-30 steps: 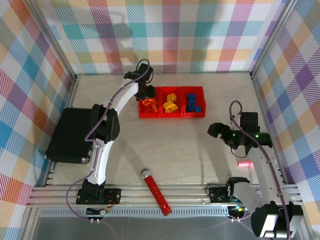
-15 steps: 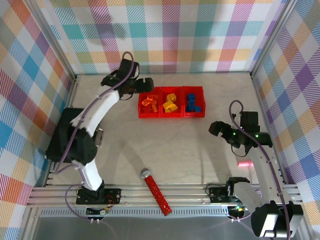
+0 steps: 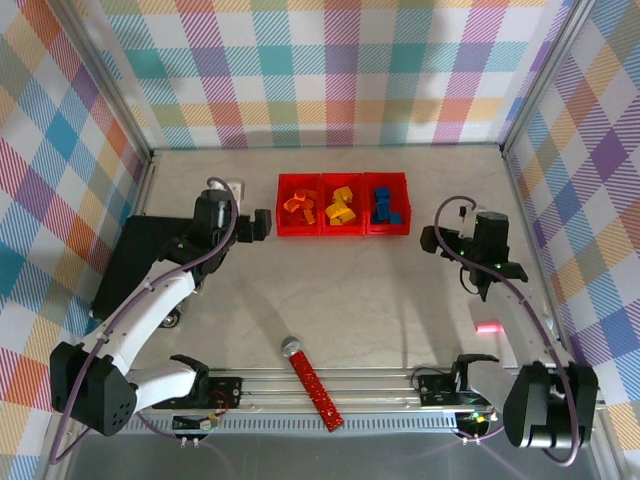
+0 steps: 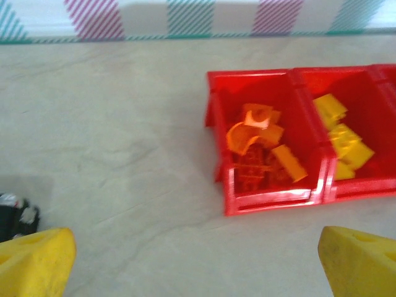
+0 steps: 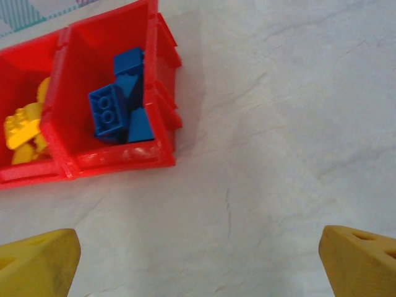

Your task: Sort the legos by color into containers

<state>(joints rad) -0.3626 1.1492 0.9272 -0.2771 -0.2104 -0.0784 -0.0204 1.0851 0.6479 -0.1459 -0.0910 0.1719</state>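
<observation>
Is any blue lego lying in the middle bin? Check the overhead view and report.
No: the middle bin holds only yellow legos, while the blue legos sit in the right-hand bin.

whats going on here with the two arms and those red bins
Two robot arms are sorting lego bricks by colour into three joined red bins. The orange bricks lie in the left bin, the yellow bricks in the middle one and the blue bricks in the right one, so the sorting looks done. The left pincer hangs open and empty to the left of the bins, and the right pincer hangs open and empty to their right.
</observation>
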